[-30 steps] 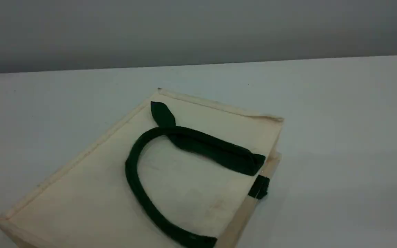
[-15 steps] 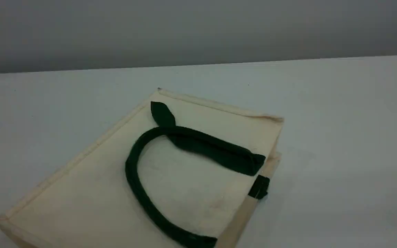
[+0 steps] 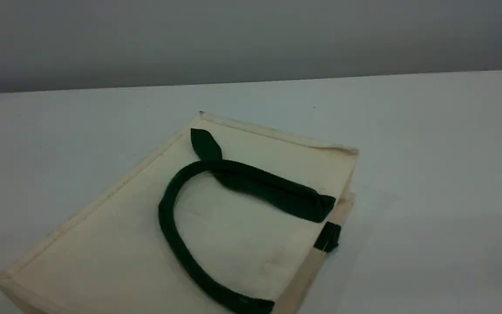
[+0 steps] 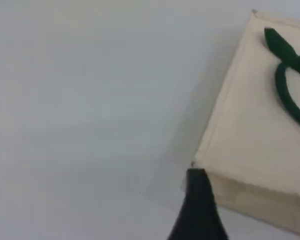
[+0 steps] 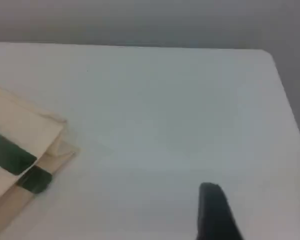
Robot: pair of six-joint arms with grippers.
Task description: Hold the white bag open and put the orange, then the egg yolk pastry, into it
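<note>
Left wrist view: left claw [image 4: 197,210] at bottom centre, spread wide, empty, tip just beside white bag [image 4: 250,125] corner.
Bag: flat on counter [image 3: 429,152], long axis lower left to upper right, green handle [image 3: 168,226] on top.
Right claw [image 5: 215,212]: one finger seen, spread unclear; bag far left.
Nearer: left.
Orange, pastry: unseen.

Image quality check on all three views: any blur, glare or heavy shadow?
Scene view: dim, even light, no glare, only faint shadow beside the bag, which is fairly sharp. Left wrist view: soft focus, the fingertip a dark blur. Right wrist view: soft too, the handle smeared, the table evenly lit.
</note>
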